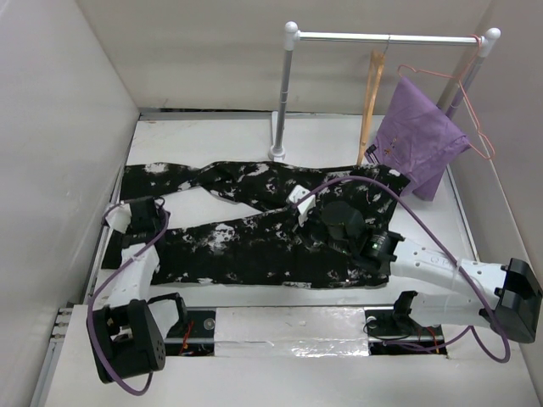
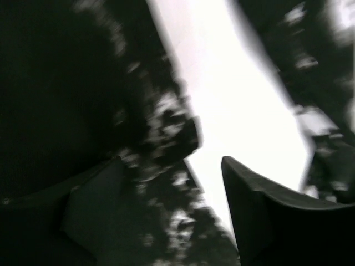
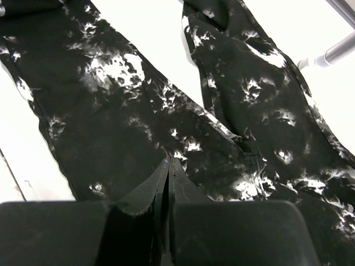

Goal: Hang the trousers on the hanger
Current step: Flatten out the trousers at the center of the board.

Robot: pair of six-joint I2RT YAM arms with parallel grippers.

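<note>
Right gripper (image 3: 168,166), closest to the lens, is clenched tight, its tips over the trousers (image 1: 254,246) on one leg near the crotch. Whether cloth is pinched cannot be told. Trousers lie flat on the table (image 1: 212,136), long axis running from left edge to right edge, waist toward the right, hems toward the left, legs splayed apart. Left gripper (image 2: 172,166) stands released over the hem ends by the left edge. Hanger (image 1: 371,102) hangs bare on the rail (image 1: 382,37) toward the far right corner. Assessment: nothing hung yet; lifting, threading and draping all remain.
</note>
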